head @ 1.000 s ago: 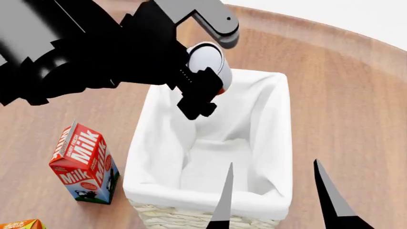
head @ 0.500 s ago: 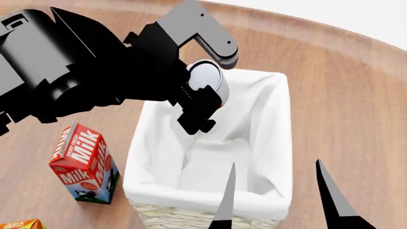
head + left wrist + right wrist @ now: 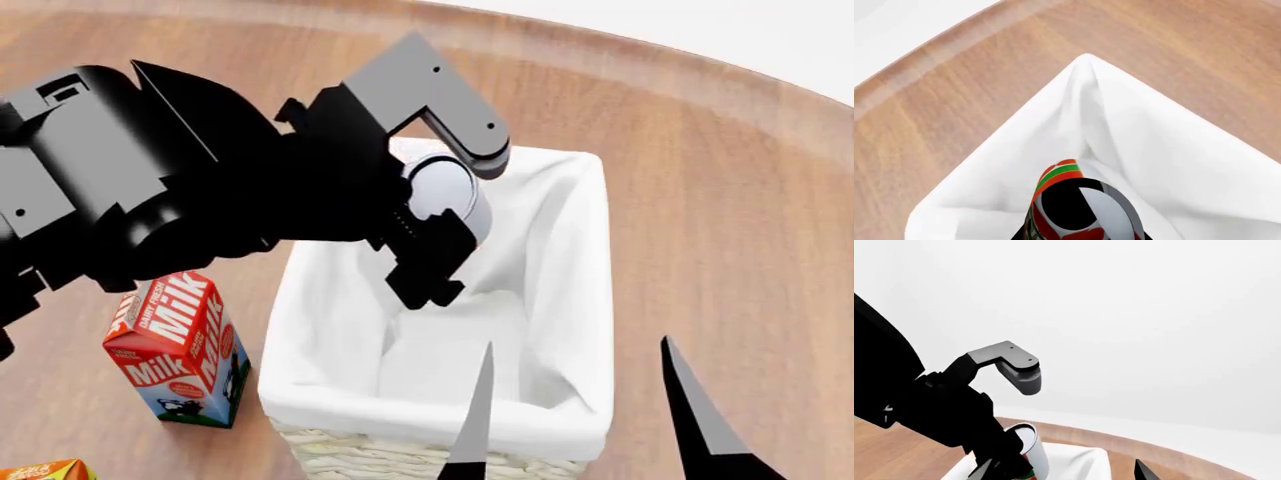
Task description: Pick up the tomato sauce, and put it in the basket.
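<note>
The tomato sauce (image 3: 441, 190), a tin can with a silvery-white top and red label, is gripped in my left gripper (image 3: 449, 205), which is shut on it. It hangs over the far half of the basket (image 3: 400, 405), a wicker basket with a white cloth liner. In the left wrist view the can's red label and green band (image 3: 1059, 172) show between the fingers (image 3: 1111, 212), above the liner's corner (image 3: 1087, 100). My right gripper (image 3: 581, 435) is open and empty at the basket's near rim. The right wrist view shows the can (image 3: 1034, 442) and the liner (image 3: 1077, 462).
A red milk carton (image 3: 180, 345) stands on the wooden table (image 3: 721, 200) left of the basket. An orange carton's corner (image 3: 40, 470) shows at the bottom left. The round table's far edge (image 3: 641, 60) curves behind the basket.
My left arm has come down and nearer with the can, from above the basket's far rim to lower over its inside. The right gripper has stayed still.
</note>
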